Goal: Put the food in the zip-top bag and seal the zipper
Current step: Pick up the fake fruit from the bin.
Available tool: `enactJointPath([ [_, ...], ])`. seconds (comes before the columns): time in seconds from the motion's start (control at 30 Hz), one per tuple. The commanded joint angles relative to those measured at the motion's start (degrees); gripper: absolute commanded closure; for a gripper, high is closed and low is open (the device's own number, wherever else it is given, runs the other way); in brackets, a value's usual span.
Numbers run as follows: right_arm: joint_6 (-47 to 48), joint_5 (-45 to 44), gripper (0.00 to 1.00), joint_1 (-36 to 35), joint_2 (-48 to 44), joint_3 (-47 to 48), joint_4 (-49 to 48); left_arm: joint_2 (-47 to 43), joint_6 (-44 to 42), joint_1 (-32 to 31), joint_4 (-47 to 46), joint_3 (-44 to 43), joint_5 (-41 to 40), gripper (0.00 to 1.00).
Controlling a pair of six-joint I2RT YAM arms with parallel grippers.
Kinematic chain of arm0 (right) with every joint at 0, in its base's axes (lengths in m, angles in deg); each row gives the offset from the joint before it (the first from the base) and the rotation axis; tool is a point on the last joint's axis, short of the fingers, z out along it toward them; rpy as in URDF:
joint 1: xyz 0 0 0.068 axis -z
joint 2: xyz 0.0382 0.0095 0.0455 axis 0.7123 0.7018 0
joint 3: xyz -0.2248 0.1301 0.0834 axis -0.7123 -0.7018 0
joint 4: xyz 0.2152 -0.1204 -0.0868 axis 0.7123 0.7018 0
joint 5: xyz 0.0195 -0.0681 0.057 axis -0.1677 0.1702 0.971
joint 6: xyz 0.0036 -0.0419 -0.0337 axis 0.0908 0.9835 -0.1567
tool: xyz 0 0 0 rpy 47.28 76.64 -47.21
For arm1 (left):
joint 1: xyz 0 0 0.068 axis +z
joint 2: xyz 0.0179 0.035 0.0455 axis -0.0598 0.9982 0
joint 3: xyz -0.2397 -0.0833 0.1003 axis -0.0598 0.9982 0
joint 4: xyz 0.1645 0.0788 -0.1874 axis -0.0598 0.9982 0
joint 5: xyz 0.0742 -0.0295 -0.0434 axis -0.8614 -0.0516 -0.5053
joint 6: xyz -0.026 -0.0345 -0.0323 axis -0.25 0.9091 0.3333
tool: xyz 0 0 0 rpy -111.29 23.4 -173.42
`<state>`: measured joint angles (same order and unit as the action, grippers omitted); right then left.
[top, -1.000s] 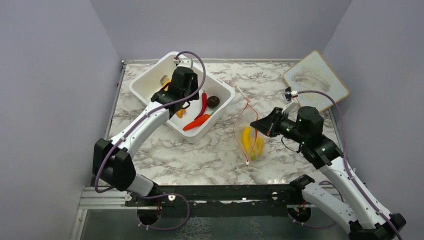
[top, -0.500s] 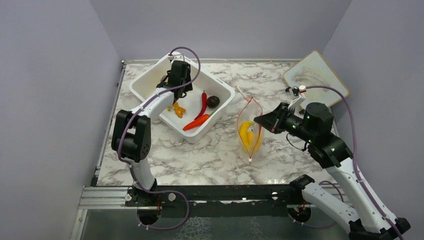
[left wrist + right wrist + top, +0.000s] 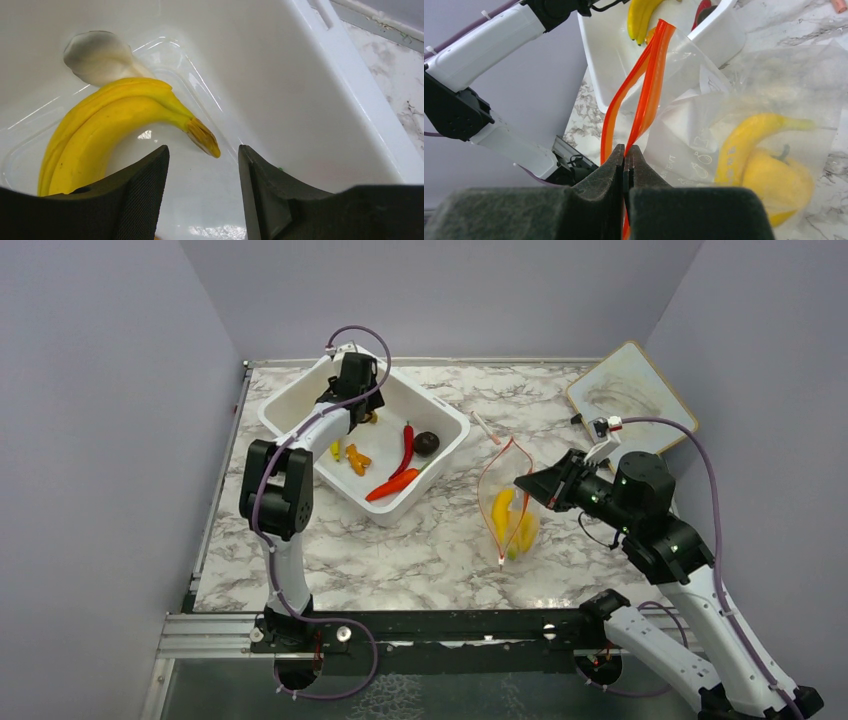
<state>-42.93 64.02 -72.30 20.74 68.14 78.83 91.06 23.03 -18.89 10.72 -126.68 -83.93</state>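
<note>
Marble-veined tabletop [image 3: 420, 550], walled in matte lavender, carries our white plastic tub [image 3: 395, 510] and, just right of it, the floppy clear zip-top bag [image 3: 500, 475]. Our right gripper [image 3: 625, 159] is clamped on the glossy orange zipper [image 3: 651, 85]; its wrist view shows a curved banana [image 3: 749, 132] and yellow pepper [image 3: 781, 182] inside. The left wrist view shows our left gripper [image 3: 202, 162] with fingers parted above a second banana [image 3: 110, 125] in the tub.

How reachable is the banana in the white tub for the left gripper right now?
Probably yes. The left gripper hangs open inside the white tub, with the banana just ahead and its stem tip near the gap between the fingers. Nothing covers it, though the tub wall is close.
</note>
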Motion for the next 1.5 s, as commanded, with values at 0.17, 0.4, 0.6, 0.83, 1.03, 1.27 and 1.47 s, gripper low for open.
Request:
enactJointPath([
  [0.17,2.36,-3.82,0.99,0.07,0.38,1.29,1.11,4.49,4.99,0.26,1.3,-2.26,-2.51,0.43],
  [0.4,2.93,-4.29,0.99,0.07,-0.3,0.77,1.77,7.17,4.1,0.3,2.44,-4.22,-4.45,0.43],
  [0.6,2.93,-4.72,0.99,0.07,-0.74,0.5,2.24,10.13,3.12,0.32,2.91,-6.95,-5.21,0.43],
  [0.83,2.8,-5.16,0.99,0.11,-0.73,0.46,2.27,11.93,3.14,0.26,4.11,-8.92,-2.62,0.49],
  [1.03,2.81,-6.18,0.99,0.08,-1.46,-0.2,2.19,12.26,2.38,0.26,4.44,-8.61,-2.37,0.55],
  [1.27,2.82,-4.64,0.99,0.07,-1.54,-1.05,1.47,10.42,2.12,0.26,4.41,-6.81,-1.72,0.72],
  [1.47,2.57,-4.38,0.99,0.07,-1.97,-2.04,0.71,7.15,1.95,0.18,4.46,-4.58,-0.37,0.83],
])
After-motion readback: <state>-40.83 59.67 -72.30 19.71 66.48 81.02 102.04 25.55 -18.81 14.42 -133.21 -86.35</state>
